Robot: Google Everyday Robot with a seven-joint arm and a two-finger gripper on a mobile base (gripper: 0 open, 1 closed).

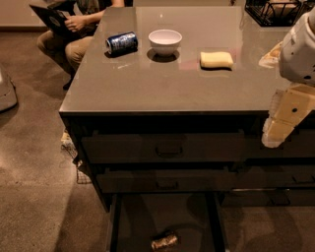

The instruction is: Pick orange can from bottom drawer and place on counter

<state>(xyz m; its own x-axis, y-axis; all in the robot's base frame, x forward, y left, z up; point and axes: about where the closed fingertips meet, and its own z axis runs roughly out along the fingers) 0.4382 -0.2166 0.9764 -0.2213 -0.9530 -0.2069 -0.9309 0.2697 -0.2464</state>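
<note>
The orange can (165,241) lies on its side on the dark floor of the open bottom drawer (133,221), near the lower edge of the camera view. The counter (162,83) is a glossy grey-brown top above the drawer cabinet. My gripper (276,134) hangs at the right edge of the view, in front of the counter's front right edge and higher than the counter top. It is well above and to the right of the can and holds nothing that I can see.
On the counter lie a dark blue can (121,42) on its side, a white bowl (165,41) and a yellow sponge (216,59). A black wire basket (275,12) stands at the back right. Two handled drawers (169,150) are closed. A seated person (74,29) is at the back left.
</note>
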